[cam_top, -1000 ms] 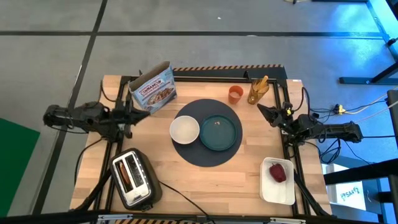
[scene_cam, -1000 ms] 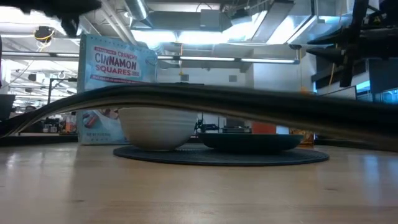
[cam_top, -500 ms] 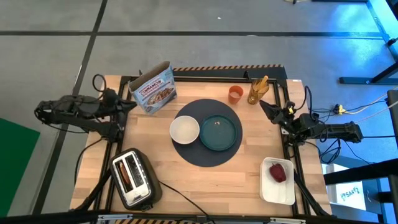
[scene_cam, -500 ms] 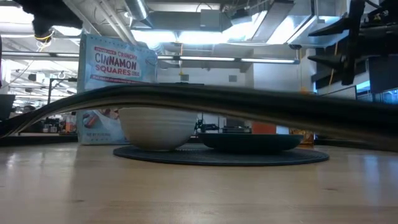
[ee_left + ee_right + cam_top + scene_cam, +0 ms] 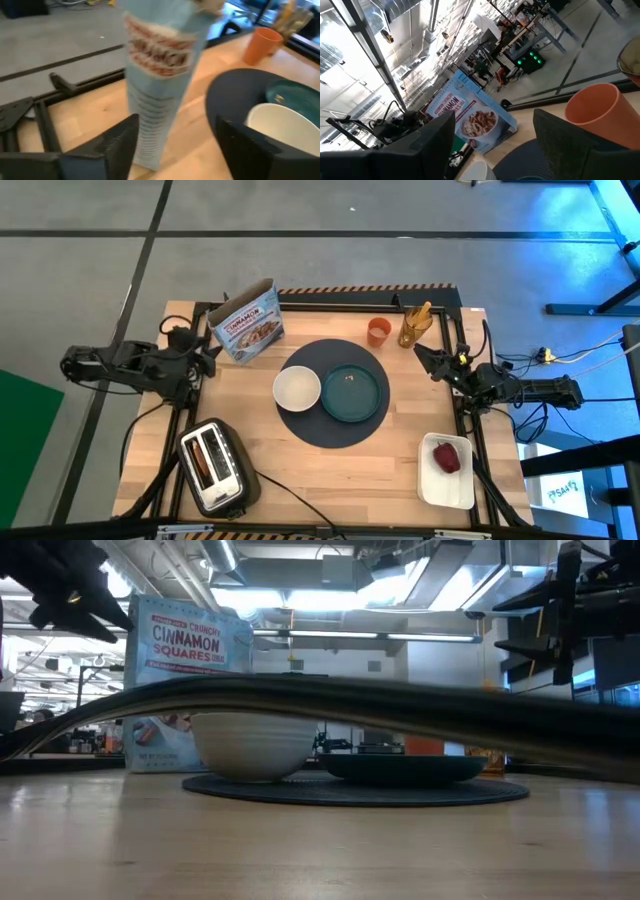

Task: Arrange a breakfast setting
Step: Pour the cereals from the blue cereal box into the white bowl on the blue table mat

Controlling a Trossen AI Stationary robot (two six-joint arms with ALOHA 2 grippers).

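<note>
The dark round mat (image 5: 331, 420) lies mid-table and carries the teal plate (image 5: 352, 393) and the small white bowl (image 5: 297, 389). The small orange cup (image 5: 378, 331) stands beyond the mat. The blue cereal box (image 5: 246, 322) stands upright at the far left. My left gripper (image 5: 207, 352) (image 5: 175, 150) hangs open just left of the box, which stands ahead between its fingers, untouched. My right gripper (image 5: 425, 357) (image 5: 495, 150) hovers open at the table's right side and holds nothing. The red fruit (image 5: 447, 457) lies in the white tray (image 5: 447, 485).
A silver-black toaster (image 5: 215, 467) stands at the near left corner. An amber holder (image 5: 415, 325) sits next to the cup. A dark cable (image 5: 400, 705) arches across the low view. Bare wood lies near the front edge between toaster and tray.
My left gripper has drawn back toward the table's left edge, then come forward again beside the cereal box. It has turned and tipped downward, and its fingers have opened. My right gripper has stayed in place and opened.
</note>
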